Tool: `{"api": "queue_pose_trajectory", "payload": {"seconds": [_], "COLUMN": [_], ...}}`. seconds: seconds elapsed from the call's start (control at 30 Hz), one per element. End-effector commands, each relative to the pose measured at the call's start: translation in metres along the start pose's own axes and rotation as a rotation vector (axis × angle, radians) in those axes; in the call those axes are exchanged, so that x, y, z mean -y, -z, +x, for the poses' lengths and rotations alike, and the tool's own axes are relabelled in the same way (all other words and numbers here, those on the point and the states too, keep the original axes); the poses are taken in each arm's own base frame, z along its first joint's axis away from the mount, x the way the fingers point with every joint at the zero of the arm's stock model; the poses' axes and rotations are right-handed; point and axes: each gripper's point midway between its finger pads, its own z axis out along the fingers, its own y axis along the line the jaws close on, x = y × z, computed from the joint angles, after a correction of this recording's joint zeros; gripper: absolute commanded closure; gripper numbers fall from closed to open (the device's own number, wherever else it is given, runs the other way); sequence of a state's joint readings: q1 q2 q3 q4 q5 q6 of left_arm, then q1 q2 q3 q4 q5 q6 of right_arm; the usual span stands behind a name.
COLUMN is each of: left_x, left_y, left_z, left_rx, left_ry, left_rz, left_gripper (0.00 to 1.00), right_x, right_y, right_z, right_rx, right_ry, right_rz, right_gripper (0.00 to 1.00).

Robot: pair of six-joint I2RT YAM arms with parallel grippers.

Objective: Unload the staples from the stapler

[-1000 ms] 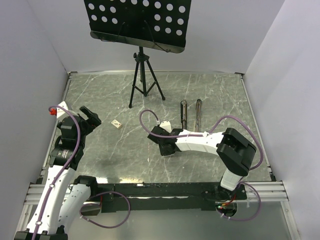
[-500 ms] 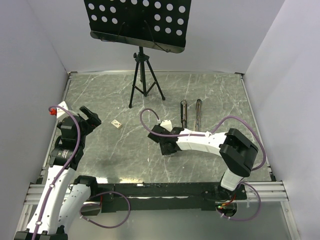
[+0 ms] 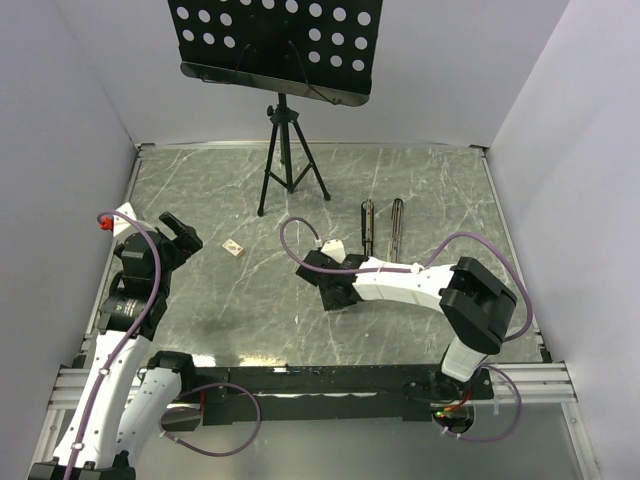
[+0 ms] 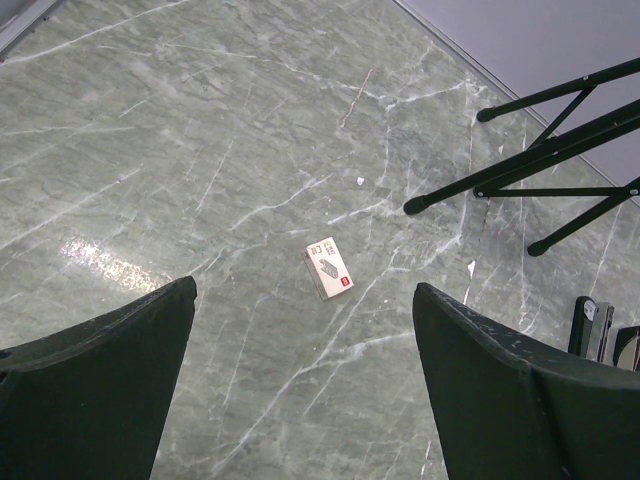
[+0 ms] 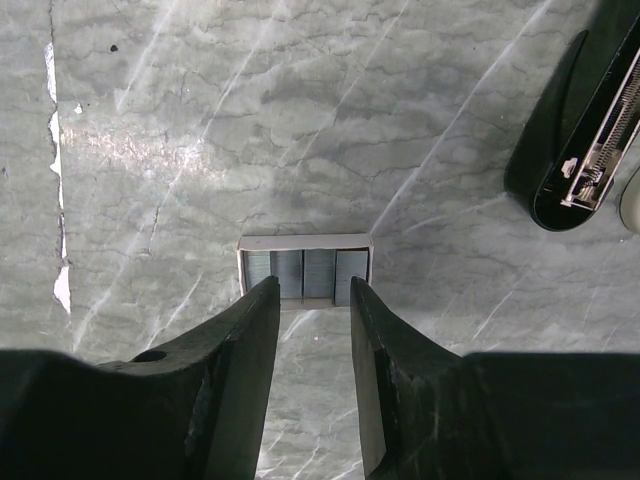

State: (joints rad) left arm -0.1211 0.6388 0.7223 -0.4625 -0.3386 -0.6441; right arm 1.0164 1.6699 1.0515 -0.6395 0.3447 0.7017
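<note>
The black stapler [image 3: 367,228] lies swung open as two slim bars, the second bar [image 3: 397,225] beside it; its spring channel [image 5: 590,150] shows at the right wrist view's upper right. A white tray of silvery staple strips [image 5: 305,270] rests on the table just past my right gripper [image 5: 312,290], which is open with nothing between its fingers. In the top view that tray [image 3: 332,248] sits at the right gripper [image 3: 325,265] tips. A small pale staples box [image 4: 329,268] with a dark mark lies on the marble, far below my wide-open left gripper [image 4: 304,288].
A black music stand [image 3: 272,45] on a tripod [image 3: 288,165] stands at the back middle; its legs [image 4: 540,150] cross the left wrist view's upper right. White walls enclose the marble table [image 3: 440,180] on three sides. The small box [image 3: 235,247] lies left of centre.
My right gripper's jaws have spread wider in front of the staple tray, and that arm's elbow has shifted slightly. The left arm has not moved.
</note>
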Motion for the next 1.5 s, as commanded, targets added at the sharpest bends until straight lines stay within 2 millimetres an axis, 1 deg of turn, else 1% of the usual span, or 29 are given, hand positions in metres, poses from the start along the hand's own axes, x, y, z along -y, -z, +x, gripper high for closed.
{"api": "queue_pose_trajectory", "payload": {"seconds": [0.0,0.13,0.23,0.27,0.37,0.4,0.43,0.47,0.5,0.53,0.57,0.6,0.67,0.7,0.73,0.77,0.8,0.83,0.87,0.9,0.93,0.97,1.0,1.07,1.1,1.17,1.2,1.33,1.47], "left_x": [0.001,0.003,0.008,0.01,0.015,0.014,0.018,0.017,0.013,0.018,0.019,0.015,0.024,0.015,0.02,0.023,0.013,0.017,0.016,0.007,0.011,0.012,0.007,0.009,0.01,0.016,0.017,0.005,0.002], "left_y": [0.001,-0.001,-0.008,-0.011,-0.024,-0.033,-0.038,-0.044,-0.056,-0.063,-0.07,-0.084,-0.1,-0.114,-0.124,-0.13,-0.144,-0.153,-0.159,-0.171,-0.177,-0.181,-0.188,-0.195,-0.197,-0.202,-0.202,-0.202,-0.199], "left_z": [-0.003,-0.001,0.01,0.012,0.022,0.031,0.029,0.032,0.043,0.039,0.041,0.052,0.049,0.058,0.052,0.055,0.066,0.061,0.065,0.079,0.077,0.083,0.096,0.101,0.112,0.12,0.131,0.152,0.167], "left_rx": [0.016,0.004,-0.039,-0.047,-0.113,-0.158,-0.168,-0.189,-0.238,-0.243,-0.258,-0.301,-0.324,-0.365,-0.362,-0.388,-0.43,-0.432,-0.454,-0.502,-0.518,-0.541,-0.58,-0.6,-0.633,-0.649,-0.683,-0.74,-0.784], "left_ry": [0.01,0.004,-0.022,-0.023,-0.05,-0.067,-0.077,-0.083,-0.102,-0.102,-0.106,-0.118,-0.123,-0.127,-0.125,-0.12,-0.12,-0.12,-0.121,-0.131,-0.151,-0.157,-0.164,-0.159,-0.15,-0.135,-0.126,-0.14,-0.139], "left_rz": [0.003,0.015,0.043,0.047,0.037,0.019,0.015,-0.003,-0.041,-0.046,-0.054,-0.082,-0.071,-0.107,-0.104,-0.093,-0.128,-0.125,-0.125,-0.152,-0.145,-0.139,-0.154,-0.143,-0.127,-0.083,-0.062,-0.08,-0.062], "left_gripper": [0.06,0.06,0.07,0.07,0.09,0.09,0.09,0.09,0.09,0.1,0.11,0.14,0.17,0.2,0.24,0.29,0.38,0.44,0.51,0.64,0.69,0.73,0.8,0.84,0.85,0.87,0.89,0.93,0.94], "right_x": [-0.008,-0.01,-0.01,-0.01,-0.008,-0.007,-0.006,-0.005,-0.004,-0.004,-0.003,0.001,0.001,0.003,0.001,0.002,0.003,0.003,0.003,0.003,0.003,0.002,0.002,0.001,0.0,0.0,0.002,0.003,0.005], "right_y": [0.011,0.021,0.031,0.039,0.055,0.056,0.066,0.069,0.069,0.078,0.081,0.08,0.089,0.089,0.095,0.097,0.098,0.101,0.103,0.104,0.107,0.109,0.11,0.115,0.116,0.118,0.118,0.118,0.114], "right_z": [-0.016,-0.021,-0.025,-0.029,-0.034,-0.032,-0.036,-0.036,-0.03,-0.035,-0.036,-0.033,-0.036,-0.035,-0.037,-0.037,-0.037,-0.038,-0.039,-0.039,-0.04,-0.041,-0.041,-0.042,-0.042,-0.043,-0.043,-0.041,-0.038], "right_rx": [0.039,0.051,0.076,0.099,0.151,0.161,0.191,0.203,0.2,0.239,0.256,0.263,0.296,0.301,0.317,0.321,0.325,0.334,0.338,0.342,0.348,0.354,0.358,0.367,0.372,0.379,0.382,0.386,0.387], "right_ry": [-0.002,-0.01,-0.02,-0.031,-0.037,-0.029,-0.037,-0.033,-0.026,-0.031,-0.035,-0.035,-0.04,-0.037,-0.037,-0.037,-0.035,-0.038,-0.039,-0.038,-0.041,-0.04,-0.04,-0.038,-0.037,-0.035,-0.037,-0.042,-0.036], "right_rz": [-0.034,-0.061,-0.092,-0.114,-0.171,-0.186,-0.22,-0.234,-0.253,-0.285,-0.292,-0.293,-0.327,-0.329,-0.353,-0.356,-0.358,-0.367,-0.375,-0.379,-0.386,-0.395,-0.401,-0.425,-0.431,-0.436,-0.433,-0.435,-0.435], "right_gripper": [0.58,0.55,0.42,0.31,0.17,0.11,0.0,0.0,0.0,0.0,0.0,0.0,0.0,0.0,0.0,0.0,0.0,0.0,0.0,0.0,0.0,0.0,0.0,0.0,0.0,0.0,0.0,0.0,0.0]}}
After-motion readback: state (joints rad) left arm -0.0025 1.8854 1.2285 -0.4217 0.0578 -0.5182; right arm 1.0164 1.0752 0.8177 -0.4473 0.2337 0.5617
